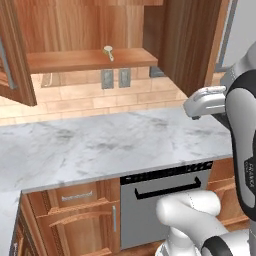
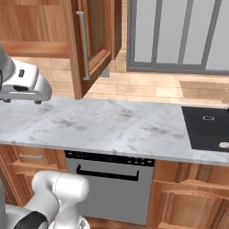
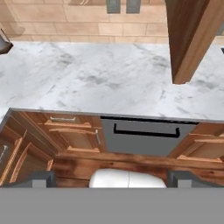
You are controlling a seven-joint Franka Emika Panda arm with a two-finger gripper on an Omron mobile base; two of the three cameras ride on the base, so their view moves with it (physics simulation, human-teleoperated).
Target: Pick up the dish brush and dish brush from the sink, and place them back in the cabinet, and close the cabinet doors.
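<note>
The cabinet (image 1: 90,60) stands wide open, with its left door (image 1: 12,60) and right door (image 1: 192,45) swung out. One dish brush (image 1: 108,52), white-headed with a tan handle, rests on the cabinet shelf. At the far right, the black sink (image 2: 205,127) holds a small tan dish brush (image 2: 223,145) at the picture's edge. My gripper (image 1: 204,104) hovers in front of the marble counter, well left of the sink. In the hand view the fingertips (image 3: 42,179) are spread wide, so the gripper (image 3: 113,180) is open and holds nothing.
The marble counter (image 1: 100,145) runs under the cabinet. A dishwasher (image 1: 165,197) and wooden drawer units (image 1: 75,210) sit below it. The open right door's silver handle (image 2: 82,44) hangs over the counter near my hand. A window (image 2: 179,36) is behind the sink.
</note>
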